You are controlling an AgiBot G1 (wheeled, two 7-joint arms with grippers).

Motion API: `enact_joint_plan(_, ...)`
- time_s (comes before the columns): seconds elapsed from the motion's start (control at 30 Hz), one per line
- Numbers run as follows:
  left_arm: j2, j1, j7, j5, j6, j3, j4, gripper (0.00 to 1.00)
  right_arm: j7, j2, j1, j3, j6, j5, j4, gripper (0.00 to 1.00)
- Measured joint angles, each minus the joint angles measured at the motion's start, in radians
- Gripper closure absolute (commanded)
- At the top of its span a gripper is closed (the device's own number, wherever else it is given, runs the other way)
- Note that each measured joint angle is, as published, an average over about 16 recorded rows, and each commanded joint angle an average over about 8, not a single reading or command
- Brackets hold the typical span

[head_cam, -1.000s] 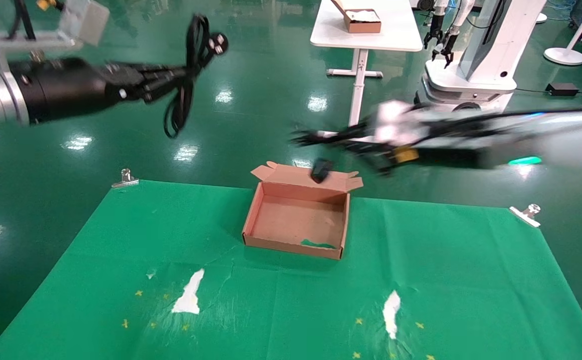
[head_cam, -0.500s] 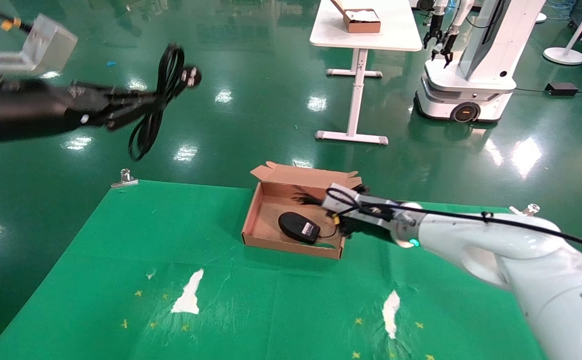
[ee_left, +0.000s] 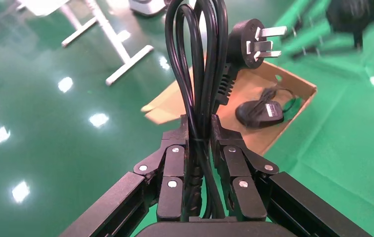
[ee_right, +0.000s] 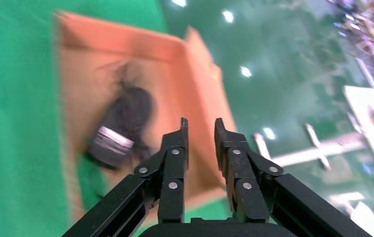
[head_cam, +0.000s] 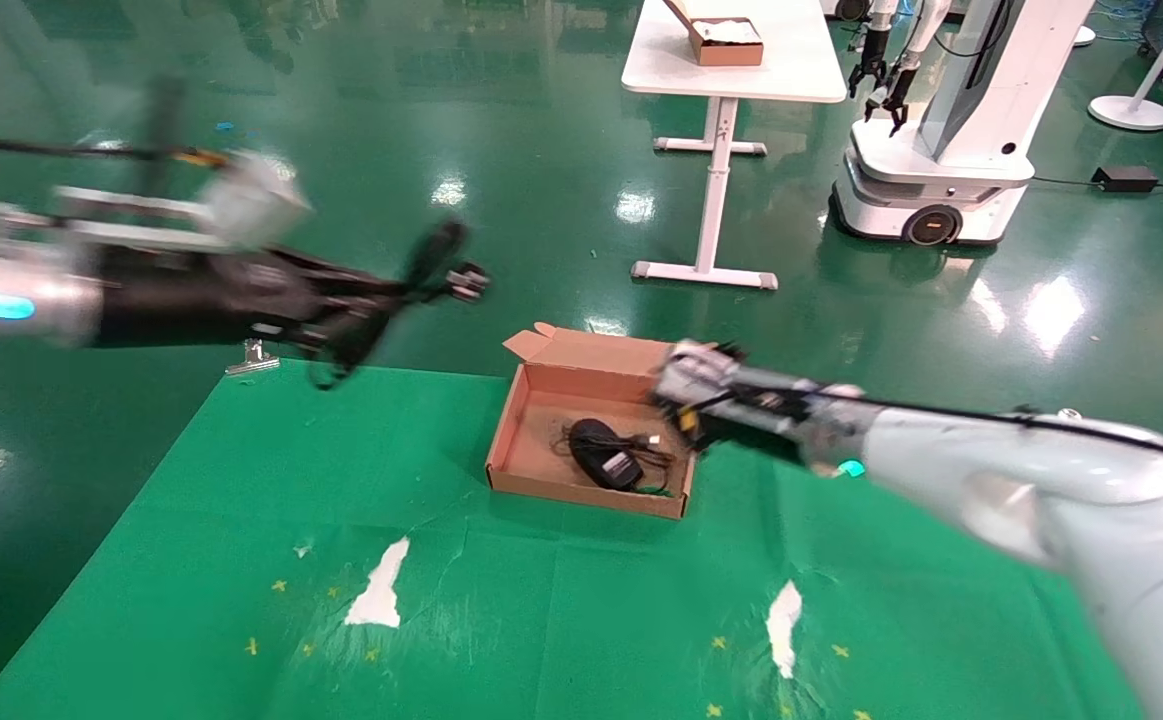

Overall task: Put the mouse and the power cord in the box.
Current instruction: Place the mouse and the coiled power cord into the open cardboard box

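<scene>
The brown cardboard box (head_cam: 581, 492) stands open at the back middle of the green cloth. The black mouse (head_cam: 603, 450) lies on its floor with its thin cable bunched beside it. My left gripper (head_cam: 391, 295), in the air left of the box, is shut on the looped power cord (head_cam: 433, 255). In the left wrist view the gripper (ee_left: 199, 121) clamps the cord (ee_left: 197, 59), whose plug (ee_left: 251, 42) hangs over the box (ee_left: 298, 91) and mouse (ee_left: 259, 112). My right gripper (head_cam: 689, 428) hovers at the box's right wall; in its wrist view the gripper (ee_right: 199, 123) is open and empty above the mouse (ee_right: 125, 116).
Metal clips (head_cam: 253, 357) pin the cloth's back corners. Two white torn patches (head_cam: 378, 595) mark the cloth's front. Behind, on the green floor, stand a white table (head_cam: 801, 60) with a small reddish-brown box (head_cam: 726, 42) and another robot (head_cam: 941, 120).
The right gripper carried the mouse down into the box, let go and drew back toward the right wall. The left arm swung lower and right with the cord, closer to the box.
</scene>
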Motion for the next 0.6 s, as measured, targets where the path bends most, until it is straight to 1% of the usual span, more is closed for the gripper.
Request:
enact_joint_plan(0.1, 0.073, 0.045, 0.036, 0.017, -0.091, 0.016, -0.034, 1.00, -0.031, 0.054, 0.025, 0.020, -0.047, 0.030, -0.004, 0.00)
enact_joint_plan(0.17, 0.116, 0.077, 0.061, 0.028, -0.144, 0.031, -0.068, 1.00, -0.049, 0.100, 0.042, 0.033, -0.108, 0.051, -0.002, 0.00)
enact_joint_plan(0.37, 0.210, 0.166, 0.116, 0.048, -0.278, 0.103, -0.206, 1.00, -0.068, 0.276, 0.102, 0.067, -0.357, 0.105, 0.034, 0.00)
enact_joint_plan(0.43, 0.224, 0.187, 0.122, 0.046, -0.310, 0.131, -0.259, 1.00, -0.058, 0.336, 0.119, 0.074, -0.448, 0.119, 0.059, 0.00)
enact_joint_plan(0.53, 0.228, 0.209, 0.124, 0.039, -0.328, 0.177, -0.338, 1.00, -0.031, 0.418, 0.136, 0.081, -0.579, 0.135, 0.105, 0.00)
enact_joint_plan(0.57, 0.229, 0.214, 0.121, 0.035, -0.336, 0.193, -0.360, 0.95, -0.019, 0.444, 0.141, 0.083, -0.624, 0.139, 0.122, 0.00)
enact_joint_plan(0.6, 0.230, 0.218, 0.117, 0.031, -0.345, 0.208, -0.379, 0.83, -0.007, 0.468, 0.146, 0.084, -0.665, 0.143, 0.139, 0.00)
